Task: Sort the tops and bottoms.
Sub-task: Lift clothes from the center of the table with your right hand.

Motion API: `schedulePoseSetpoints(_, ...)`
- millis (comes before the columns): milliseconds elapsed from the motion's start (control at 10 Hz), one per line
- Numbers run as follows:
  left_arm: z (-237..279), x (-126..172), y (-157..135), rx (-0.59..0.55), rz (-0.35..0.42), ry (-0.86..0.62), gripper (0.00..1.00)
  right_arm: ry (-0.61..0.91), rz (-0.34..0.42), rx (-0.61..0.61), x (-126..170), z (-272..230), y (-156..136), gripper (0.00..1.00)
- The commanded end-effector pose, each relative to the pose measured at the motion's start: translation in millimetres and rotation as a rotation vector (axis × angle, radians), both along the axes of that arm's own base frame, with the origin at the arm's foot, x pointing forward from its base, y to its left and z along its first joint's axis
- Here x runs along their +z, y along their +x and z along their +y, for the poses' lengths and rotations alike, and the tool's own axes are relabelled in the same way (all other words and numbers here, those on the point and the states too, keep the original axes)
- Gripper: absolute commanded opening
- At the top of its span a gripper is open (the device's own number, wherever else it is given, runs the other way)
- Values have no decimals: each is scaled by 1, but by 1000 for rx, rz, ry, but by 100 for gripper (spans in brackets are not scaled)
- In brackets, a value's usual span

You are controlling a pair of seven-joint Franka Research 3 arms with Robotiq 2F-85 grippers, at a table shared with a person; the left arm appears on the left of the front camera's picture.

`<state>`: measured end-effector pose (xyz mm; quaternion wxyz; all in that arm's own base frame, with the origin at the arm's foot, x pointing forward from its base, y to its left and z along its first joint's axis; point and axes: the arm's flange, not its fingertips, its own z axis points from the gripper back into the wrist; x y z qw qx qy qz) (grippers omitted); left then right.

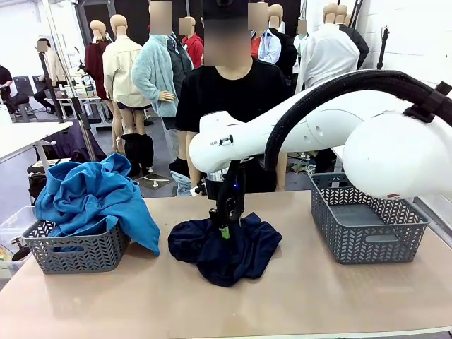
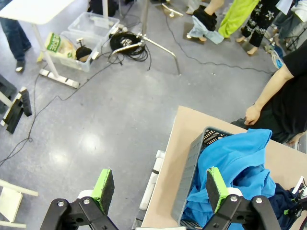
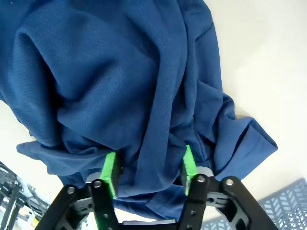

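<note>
The dark navy bottoms (image 1: 224, 247) are seen heaped at the middle of the table (image 1: 296, 296), between two grey baskets. The right gripper (image 1: 224, 230) is pressed down into the heap, a fold of the cloth caught between its green pads (image 3: 111, 173), though a firm pinch cannot be told. The blue tops (image 1: 92, 194) are piled in the left basket (image 1: 74, 251), spilling over its rim. The left gripper (image 2: 160, 191) is held spread wide above the floor beside that basket.
</note>
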<state>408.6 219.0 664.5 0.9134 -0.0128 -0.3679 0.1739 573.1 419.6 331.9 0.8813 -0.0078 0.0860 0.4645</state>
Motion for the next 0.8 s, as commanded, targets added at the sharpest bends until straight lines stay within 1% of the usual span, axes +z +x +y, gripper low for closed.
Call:
schedulePoseSetpoints(0,1,0,-1,1,-1,4,100,-39,-23,-16,2,4,3,0)
schedulePoseSetpoints(300,1,0,-1,1,-1,4,100,-36,-36,-9,8,4,0,0)
schedulePoseSetpoints(400,1,0,-1,1,-1,4,100,-31,-33,-6,13,5,-4,0)
schedulePoseSetpoints(500,1,0,-1,1,-1,4,100,-26,-70,4,29,3,-16,0)
schedulePoseSetpoints(600,1,0,-1,1,-1,4,100,-28,-98,50,51,-2,-26,0)
schedulePoseSetpoints(700,1,0,-1,1,-1,4,100,-105,-141,144,85,-13,-35,0)
